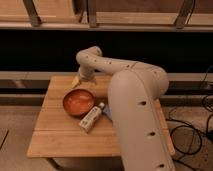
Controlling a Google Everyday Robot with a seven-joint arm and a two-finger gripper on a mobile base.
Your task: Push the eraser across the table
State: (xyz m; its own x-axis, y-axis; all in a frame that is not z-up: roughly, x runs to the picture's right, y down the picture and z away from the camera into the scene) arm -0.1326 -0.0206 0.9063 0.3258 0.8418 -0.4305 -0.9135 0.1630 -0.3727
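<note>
The light tan wooden plank table (pixel 55 137) fills the middle of the camera view. My arm reaches from the right foreground over the table to its far left part. The gripper (pixel 80 80) hangs at the arm's end, just behind the orange bowl (pixel 78 102) and close to the table top. A small pale yellowish piece (pixel 75 83) shows at the gripper's lower left; I cannot tell whether it is the eraser. No other eraser shows.
A white tube-shaped container (pixel 91 119) lies on the table just right of and in front of the bowl. My wide arm link (pixel 137 120) covers the table's right part. A dark shelf and rail run behind the table. Cables (pixel 197 130) lie on the floor at the right.
</note>
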